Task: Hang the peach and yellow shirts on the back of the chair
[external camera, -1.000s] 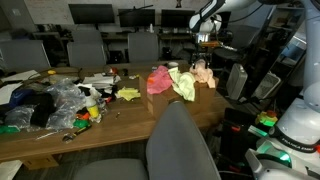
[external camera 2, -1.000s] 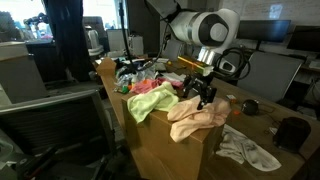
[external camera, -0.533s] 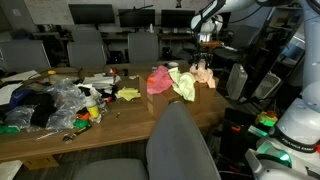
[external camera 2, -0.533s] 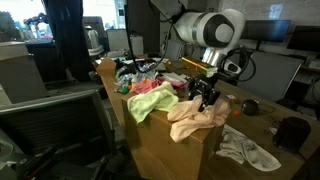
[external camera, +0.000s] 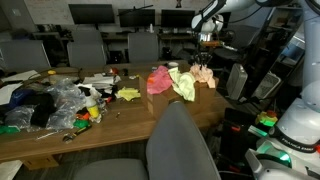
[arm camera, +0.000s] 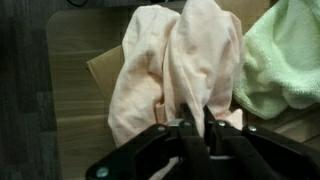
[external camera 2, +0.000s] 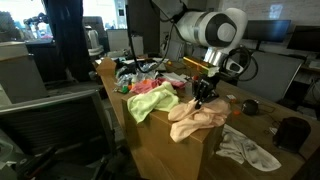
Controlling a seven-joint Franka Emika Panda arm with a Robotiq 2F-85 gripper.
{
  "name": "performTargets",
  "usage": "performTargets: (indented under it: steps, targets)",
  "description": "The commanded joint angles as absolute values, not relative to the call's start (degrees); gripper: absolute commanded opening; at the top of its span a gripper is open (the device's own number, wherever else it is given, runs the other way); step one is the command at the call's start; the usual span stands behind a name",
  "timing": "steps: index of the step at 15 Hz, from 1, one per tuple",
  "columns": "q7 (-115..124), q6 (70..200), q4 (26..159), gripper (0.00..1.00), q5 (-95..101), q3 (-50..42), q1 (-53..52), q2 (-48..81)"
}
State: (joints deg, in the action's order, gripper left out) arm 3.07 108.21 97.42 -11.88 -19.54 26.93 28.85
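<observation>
Wrist view, tool [arm camera: 198,120] closed tight on peach shirt [arm camera: 150,70], yellow shirt [arm camera: 285,55] just beside, chair [external camera: 182,145] only in an exterior view

My single arm [external camera 2: 205,28] comes in from above, with the wrist bent so that my gripper [external camera 2: 204,97] points straight down. In the wrist view my two dark fingers [arm camera: 186,128] are drawn nearly together, pinching a fold of the peach shirt [arm camera: 150,60]
</observation>
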Motion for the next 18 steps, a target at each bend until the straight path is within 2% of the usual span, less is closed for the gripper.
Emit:
performTargets:
  steps: [1, 18]
  targets:
    - [3.3, 107.2, 97.1, 0.00, -10.1, -19.6, 26.9, 25.8]
    - [-10.6, 104.5, 101.2, 0.01, 1.7, -18.5, 20.2, -8.7]
